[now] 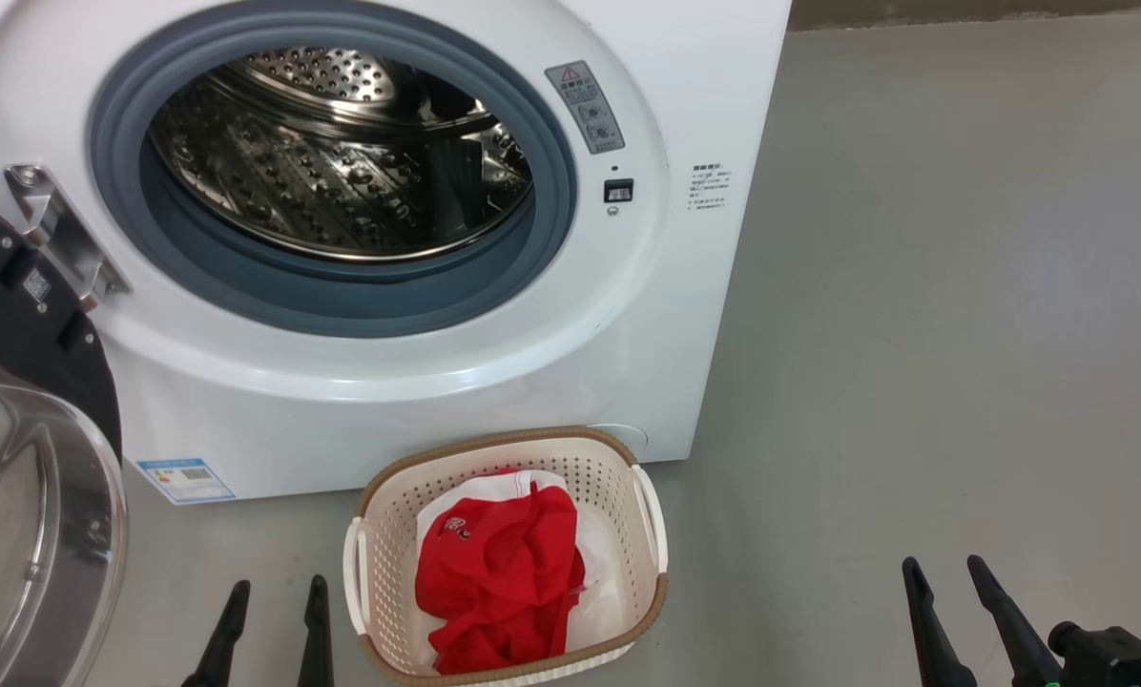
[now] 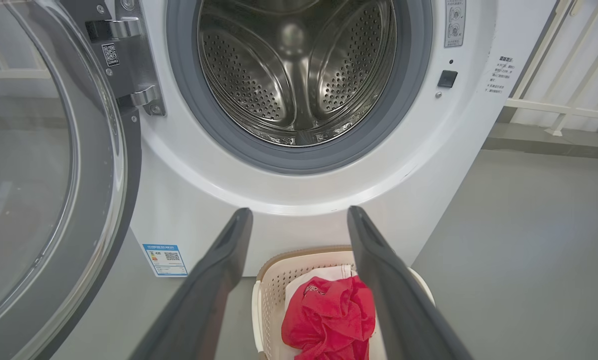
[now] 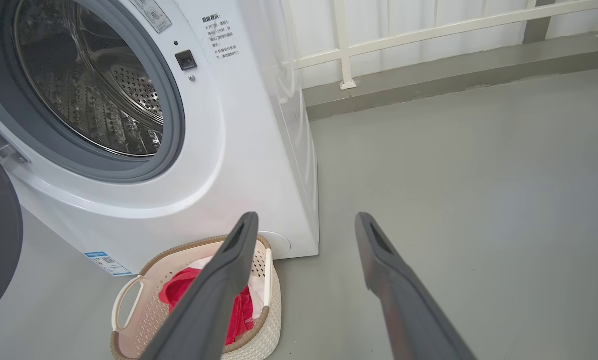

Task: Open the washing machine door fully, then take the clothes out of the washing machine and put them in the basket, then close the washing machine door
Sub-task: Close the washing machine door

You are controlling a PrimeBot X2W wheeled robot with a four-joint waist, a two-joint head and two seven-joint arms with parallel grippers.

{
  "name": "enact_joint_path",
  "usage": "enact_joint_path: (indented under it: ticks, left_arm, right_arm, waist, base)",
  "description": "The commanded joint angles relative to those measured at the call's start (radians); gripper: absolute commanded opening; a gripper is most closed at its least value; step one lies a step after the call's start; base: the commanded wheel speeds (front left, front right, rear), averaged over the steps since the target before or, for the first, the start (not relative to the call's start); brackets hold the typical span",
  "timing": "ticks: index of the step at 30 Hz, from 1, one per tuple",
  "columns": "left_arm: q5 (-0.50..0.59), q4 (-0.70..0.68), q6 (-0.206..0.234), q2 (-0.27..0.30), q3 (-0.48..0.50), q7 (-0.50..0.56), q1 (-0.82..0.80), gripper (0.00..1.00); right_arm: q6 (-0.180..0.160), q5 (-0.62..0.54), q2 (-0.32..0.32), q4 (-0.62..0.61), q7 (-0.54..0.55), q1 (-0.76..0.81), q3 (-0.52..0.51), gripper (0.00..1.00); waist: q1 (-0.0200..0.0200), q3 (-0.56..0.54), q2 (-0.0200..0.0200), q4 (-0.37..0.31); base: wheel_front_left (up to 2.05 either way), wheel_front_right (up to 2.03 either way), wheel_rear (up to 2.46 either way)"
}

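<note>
Clothes (image 1: 504, 572) lie in basket (image 1: 389, 534) near washing machine (image 1: 628, 334), door (image 1: 17, 315) open leftward; left gripper (image 1: 280, 582) and right gripper (image 1: 942, 563) splayed, empty.

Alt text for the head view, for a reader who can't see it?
A white washing machine stands with its door open at left and its steel drum looking empty; red and white clothes lie in the cream basket before it. The left gripper and right gripper sit open and empty below.
</note>
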Motion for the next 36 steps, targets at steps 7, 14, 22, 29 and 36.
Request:
enact_joint_path:
  ticks: [7, 14, 22, 29, 36]
  left_arm:
    - [0.000, -0.033, 0.010, 0.009, 0.023, -0.005, -0.021, 1.00]
    - [0.001, -0.037, 0.008, 0.009, 0.022, -0.005, -0.028, 1.00]
    - [0.009, -0.038, 0.015, 0.009, 0.018, -0.005, -0.031, 1.00]
    - [0.012, -0.043, 0.016, 0.009, 0.016, -0.005, -0.034, 1.00]
    - [0.013, -0.045, 0.018, 0.009, 0.012, -0.005, -0.035, 1.00]
  right_arm:
    - [0.007, -0.018, -0.012, -0.025, -0.006, -0.018, 0.020, 1.00]
    - [0.007, -0.018, -0.009, -0.024, -0.006, -0.019, 0.018, 1.00]
    - [0.007, -0.017, -0.006, -0.024, -0.006, -0.021, 0.018, 1.00]
    - [0.007, -0.016, -0.004, -0.024, -0.006, -0.022, 0.017, 1.00]
    - [0.007, -0.017, -0.004, -0.025, -0.006, -0.025, 0.017, 1.00]
  waist:
    - [0.0000, 0.001, -0.0001, 0.001]
    - [0.0000, 0.003, -0.0001, 0.004]
    - [0.0000, 0.004, -0.0001, 0.005]
    - [0.0000, 0.005, -0.0001, 0.008]
    - [0.0000, 0.005, -0.0001, 0.008]
  base:
    - [0.00, 0.00, 0.00]
    - [0.00, 0.00, 0.00]
    - [-0.43, 0.43, 0.00]
    - [-1.15, 1.15, 0.00]
    - [-1.18, 1.18, 0.00]
